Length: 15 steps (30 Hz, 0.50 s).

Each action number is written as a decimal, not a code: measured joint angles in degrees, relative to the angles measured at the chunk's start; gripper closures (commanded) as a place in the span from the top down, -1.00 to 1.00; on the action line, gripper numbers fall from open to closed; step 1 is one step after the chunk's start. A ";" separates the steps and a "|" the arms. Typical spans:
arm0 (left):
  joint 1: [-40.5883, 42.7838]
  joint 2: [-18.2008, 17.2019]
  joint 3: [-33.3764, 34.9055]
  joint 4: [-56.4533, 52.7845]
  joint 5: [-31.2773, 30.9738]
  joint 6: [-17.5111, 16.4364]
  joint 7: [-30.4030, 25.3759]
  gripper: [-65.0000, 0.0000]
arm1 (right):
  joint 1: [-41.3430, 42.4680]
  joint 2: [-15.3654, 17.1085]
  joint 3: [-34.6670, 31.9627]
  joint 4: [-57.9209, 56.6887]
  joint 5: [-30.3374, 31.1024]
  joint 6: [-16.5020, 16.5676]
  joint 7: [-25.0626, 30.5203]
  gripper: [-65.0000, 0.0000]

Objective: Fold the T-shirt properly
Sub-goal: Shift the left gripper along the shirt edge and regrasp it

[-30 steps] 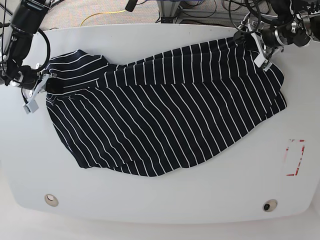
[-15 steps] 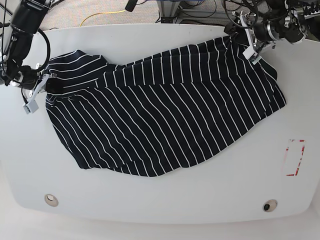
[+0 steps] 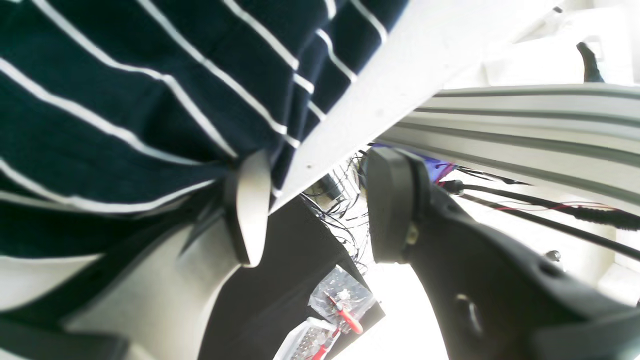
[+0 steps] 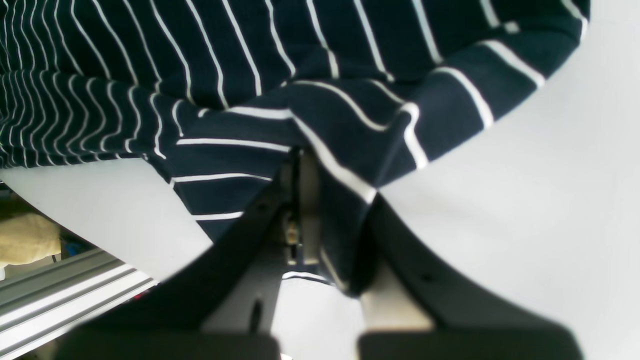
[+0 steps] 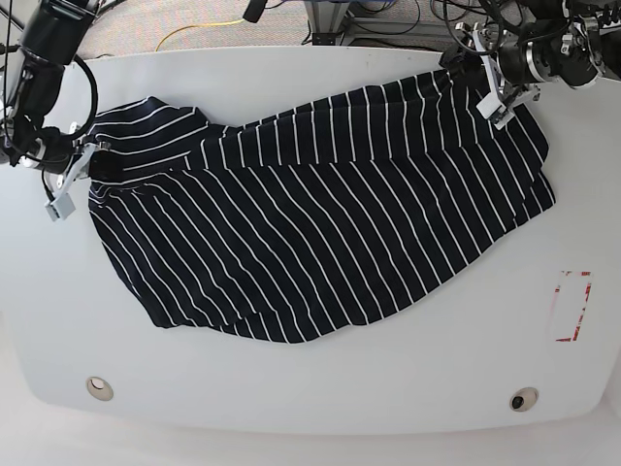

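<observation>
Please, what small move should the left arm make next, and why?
Probably close the left tool on the T-shirt edge: its jaws stand apart, one finger against the cloth by the table edge, while the right tool already clamps fabric.

- A robotics lab or workshop, going by the gear around the white table (image 5: 320,388)
- Tangled black cables (image 5: 408,15) and a yellow cable (image 5: 199,29) lie on carpet behind it
- Aluminium framing rail (image 3: 525,125) runs past the table edge
- Bagged red-handled tools (image 3: 342,312) sit below
- Red-marked label (image 5: 571,306) stuck on the tabletop
</observation>
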 measured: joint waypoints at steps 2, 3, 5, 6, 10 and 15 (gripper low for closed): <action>0.04 0.17 -0.61 -0.04 1.51 0.00 -0.07 -0.12 | -0.02 0.00 0.00 0.00 -0.02 0.00 0.00 -1.00; 0.09 0.24 -1.31 -0.09 1.79 0.00 -0.07 -0.12 | -0.02 0.02 0.02 0.00 -0.07 0.00 -0.02 -1.00; 0.02 0.20 -2.32 -0.09 1.90 0.00 -0.07 -0.12 | 0.02 0.02 0.02 0.00 -0.04 0.00 -0.02 -1.00; -0.07 0.17 -2.80 -0.09 1.95 0.00 -0.07 -0.12 | 0.04 0.02 0.02 0.00 -0.04 0.00 -0.02 -1.00; -0.31 0.17 -6.82 -0.09 2.03 0.00 -0.07 -0.12 | 0.11 0.00 0.00 0.00 -0.04 0.00 -0.02 -1.00; -2.05 -0.46 -12.55 -2.58 3.21 0.00 0.39 -0.12 | 0.13 -0.26 0.04 0.00 -0.02 -0.02 0.00 -1.00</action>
